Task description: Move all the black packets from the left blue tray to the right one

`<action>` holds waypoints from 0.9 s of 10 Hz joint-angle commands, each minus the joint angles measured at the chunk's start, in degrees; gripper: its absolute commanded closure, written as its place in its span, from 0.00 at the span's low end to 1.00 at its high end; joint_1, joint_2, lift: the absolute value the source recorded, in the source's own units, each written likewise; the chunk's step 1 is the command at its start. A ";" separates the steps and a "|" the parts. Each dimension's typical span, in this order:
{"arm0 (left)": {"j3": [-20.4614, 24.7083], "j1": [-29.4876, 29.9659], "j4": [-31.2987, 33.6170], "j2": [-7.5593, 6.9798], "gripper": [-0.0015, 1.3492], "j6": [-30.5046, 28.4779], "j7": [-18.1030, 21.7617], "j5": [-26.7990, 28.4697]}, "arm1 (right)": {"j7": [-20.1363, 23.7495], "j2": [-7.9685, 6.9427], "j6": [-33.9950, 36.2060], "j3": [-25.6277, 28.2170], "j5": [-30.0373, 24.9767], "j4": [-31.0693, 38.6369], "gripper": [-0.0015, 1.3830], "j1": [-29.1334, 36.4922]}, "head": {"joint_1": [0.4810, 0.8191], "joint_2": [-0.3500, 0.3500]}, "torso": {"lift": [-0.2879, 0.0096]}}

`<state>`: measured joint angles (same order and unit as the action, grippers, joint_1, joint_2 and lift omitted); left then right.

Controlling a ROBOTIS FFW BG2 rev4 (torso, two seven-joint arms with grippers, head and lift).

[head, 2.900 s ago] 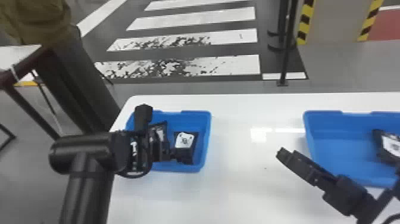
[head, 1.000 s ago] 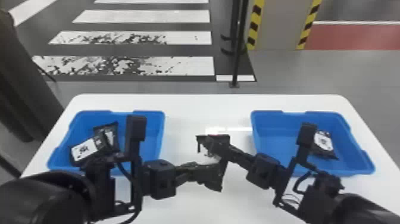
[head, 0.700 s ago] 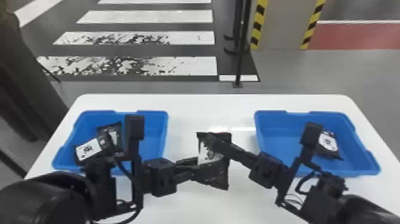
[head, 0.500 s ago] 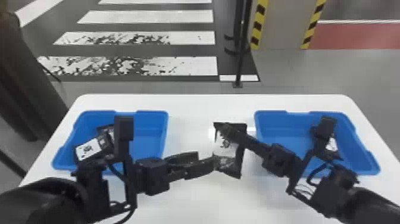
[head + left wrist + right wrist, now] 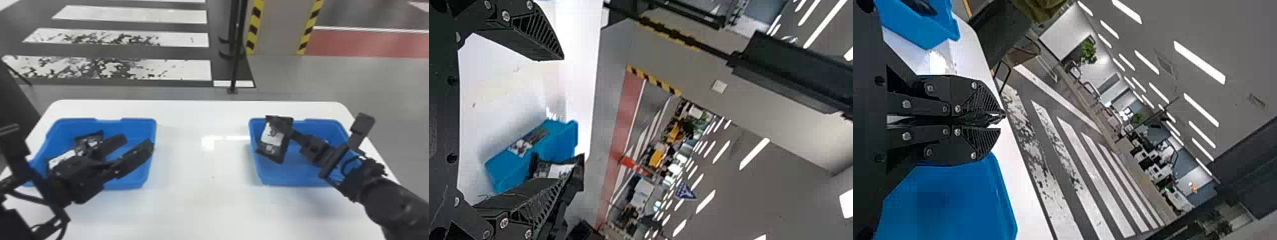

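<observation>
Over the left edge of the right blue tray (image 5: 268, 180), my right gripper (image 5: 289, 129) is shut on a black packet (image 5: 271, 137) with a white label. In the right wrist view the right gripper (image 5: 998, 120) has its fingers closed together on the packet's edge. Above the left blue tray (image 5: 134, 183), my left gripper (image 5: 139, 148) stands open. The left gripper (image 5: 556, 120) shows widely parted fingers in its wrist view, nothing between them. Two black packets lie in the left tray, one with a white label (image 5: 63, 158), the other behind it (image 5: 89, 140), both partly hidden by the left gripper.
The white table (image 5: 198, 198) carries both trays, with a broad stretch of tabletop between them. A black pole (image 5: 236, 63) stands on the floor behind the table.
The left gripper has let go of the packet and moved left, back over the left tray. The right gripper has carried the packet rightward from the table's middle to the right tray.
</observation>
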<state>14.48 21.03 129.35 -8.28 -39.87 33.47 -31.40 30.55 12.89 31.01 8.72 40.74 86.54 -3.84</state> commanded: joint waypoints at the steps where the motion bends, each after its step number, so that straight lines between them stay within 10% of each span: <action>1: 5.29 2.31 2.21 1.86 0.13 3.03 -0.33 3.75 | -1.99 0.38 -2.33 0.99 -1.78 -6.18 0.92 -3.20 | 0.63 0.41 | 0.50; 3: 8.71 3.71 2.21 2.48 0.13 2.75 -0.60 4.32 | -4.54 -0.50 -4.30 6.02 -10.69 -4.91 0.48 -1.93 | 0.63 0.43 | 0.50; 5: 11.34 4.28 2.49 2.83 0.13 3.17 -0.60 5.92 | -11.22 -2.26 -6.97 6.02 -15.61 10.42 0.09 7.21 | 0.63 0.40 | 0.50; 9: 16.25 4.14 2.49 3.53 0.13 5.00 -1.74 14.37 | -11.30 -6.74 -15.41 3.73 -23.03 26.59 0.11 24.08 | 0.63 0.53 | 0.50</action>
<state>30.16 25.29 131.84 -4.79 -35.03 31.70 -18.41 19.23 6.94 16.08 12.34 18.36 110.49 17.67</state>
